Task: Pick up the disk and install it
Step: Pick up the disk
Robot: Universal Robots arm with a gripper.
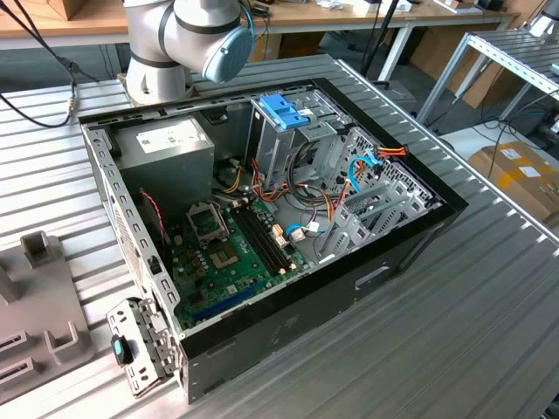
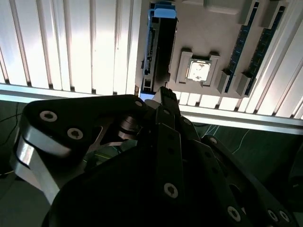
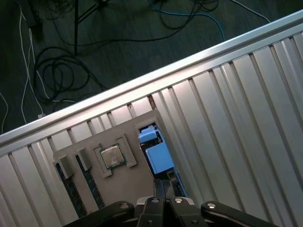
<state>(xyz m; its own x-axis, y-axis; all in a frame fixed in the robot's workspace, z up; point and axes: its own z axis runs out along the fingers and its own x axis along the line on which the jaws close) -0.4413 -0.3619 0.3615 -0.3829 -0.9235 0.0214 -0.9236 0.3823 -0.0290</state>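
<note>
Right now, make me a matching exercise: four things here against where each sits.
1 black disk with blue rails
2 square silver processor chip
3 grey power-supply box with white label
4 blue plastic latch

A atop the metal drive cage
B on edge, slotted in the grey tray
C in a corner of the black computer case
D flat in that tray's square recess

Pairs: 1-B; 2-D; 3-C; 4-A

- The arm (image 1: 179, 35) stands at about 11 o'clock in the exterior view, as a thick grey joint housing. Its blue end cap (image 1: 229, 48) faces roughly 4 o'clock.
- In both wrist views the gripper (image 2: 164, 90) (image 3: 163, 184), with black linkages, points straight down. Its fingers are pressed together and it holds nothing.
</note>
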